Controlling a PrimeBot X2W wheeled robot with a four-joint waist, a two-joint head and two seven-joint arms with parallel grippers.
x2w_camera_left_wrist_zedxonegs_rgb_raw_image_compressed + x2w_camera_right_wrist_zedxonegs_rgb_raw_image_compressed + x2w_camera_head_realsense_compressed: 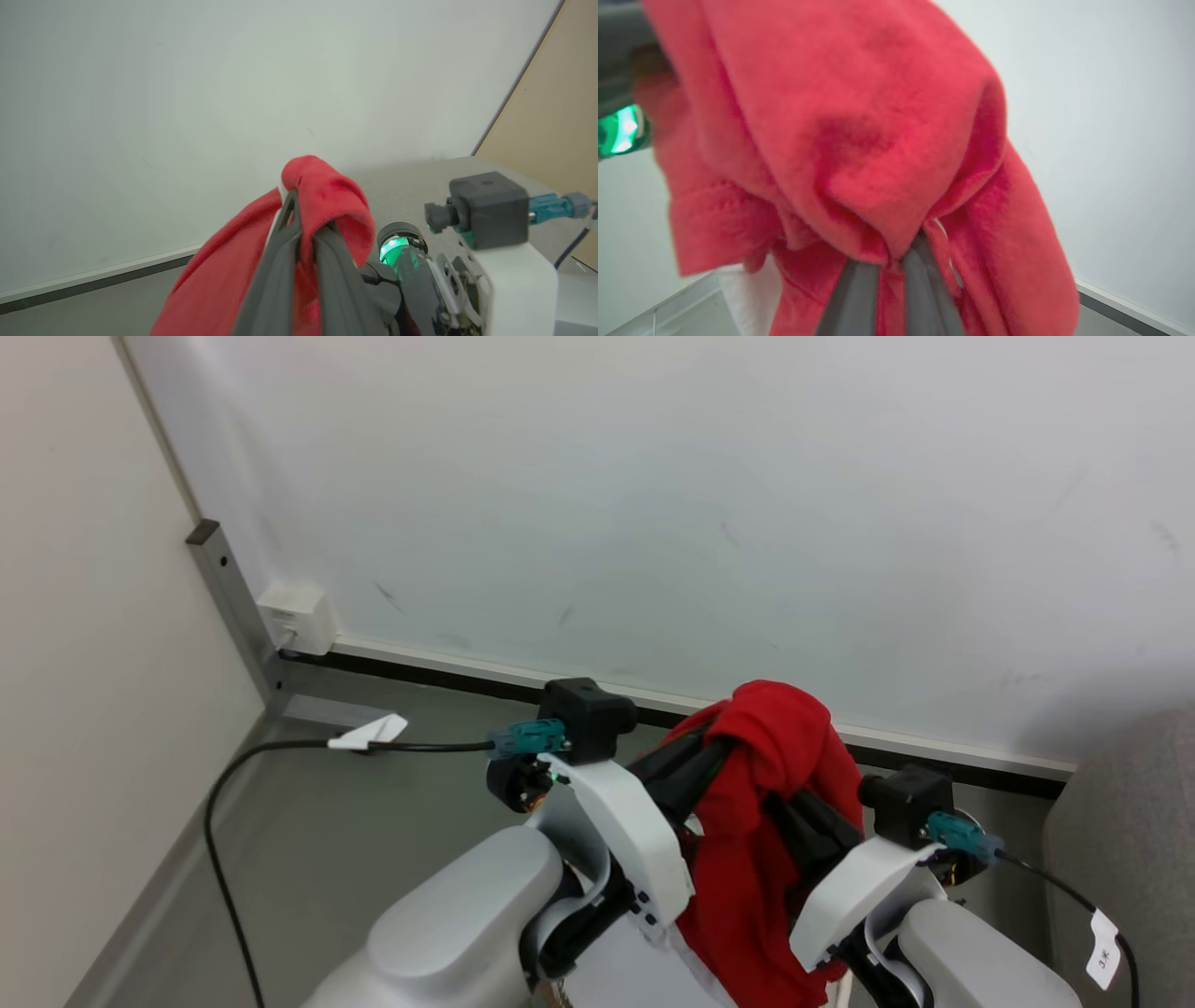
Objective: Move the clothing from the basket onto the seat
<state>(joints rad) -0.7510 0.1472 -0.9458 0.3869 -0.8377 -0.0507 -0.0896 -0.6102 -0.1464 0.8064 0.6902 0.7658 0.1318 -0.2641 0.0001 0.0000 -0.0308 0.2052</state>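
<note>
L gripper point(306, 219) clamped on a fold of the clothing point(780, 728); R gripper point(889, 268) pinched tight on another bunch. Garment hangs between both, clear of the floor point(373, 831), seat point(1130, 821) near on robot's R. Prob. soft, light, floppy. Bunched folds give the surest hold; loose tail may drag.

The clothing point(758, 747) — bright red, bunched — hangs aloft, left of the grey seat point(1131, 821).

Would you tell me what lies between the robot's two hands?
The clothing, gripped by the left hand and right hand, spans them in the head view.
</note>
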